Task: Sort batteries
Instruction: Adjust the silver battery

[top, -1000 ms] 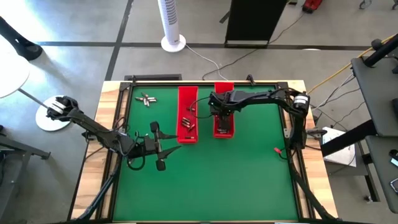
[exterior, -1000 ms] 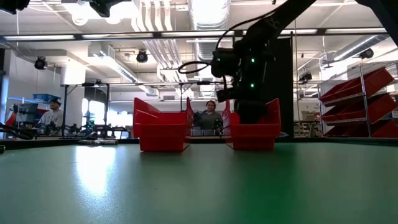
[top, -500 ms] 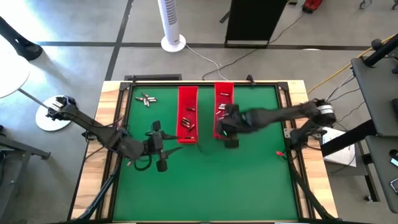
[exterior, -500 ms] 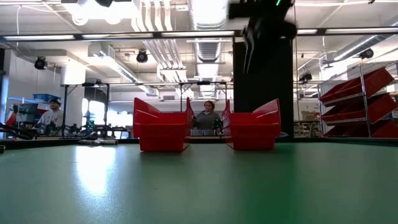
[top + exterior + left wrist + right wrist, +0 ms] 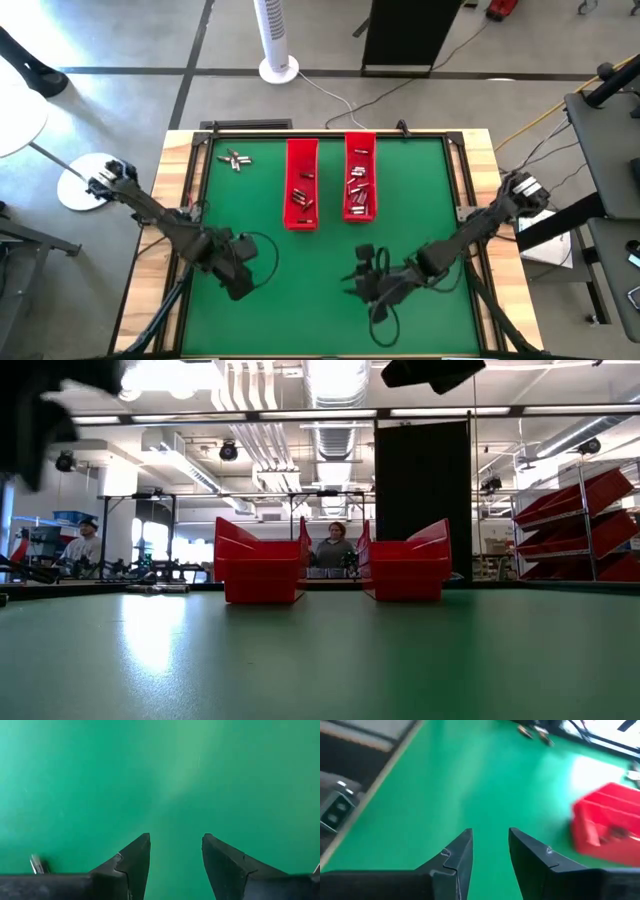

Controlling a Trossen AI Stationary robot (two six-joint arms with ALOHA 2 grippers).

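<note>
Holding nothing: left gripper (image 5: pixel 175 851), fingers parted, over bare mat (image 5: pixel 300 300) at near left. Right gripper (image 5: pixel 490 845), fingers parted, empty, low over mat at near centre-right. Batteries (image 5: pixel 304 196) in left tray (image 5: pixel 301 150); more in right tray (image 5: pixel 360 143); loose cluster (image 5: pixel 235 159) at far-left corner.

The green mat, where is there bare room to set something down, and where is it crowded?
Bare: the green mat between the right red tray and the right edge; the strip between the two trays; the near middle between the left gripper and right gripper. Crowded: both trays hold batteries, and loose batteries lie in the far left corner beside the left red tray.
</note>
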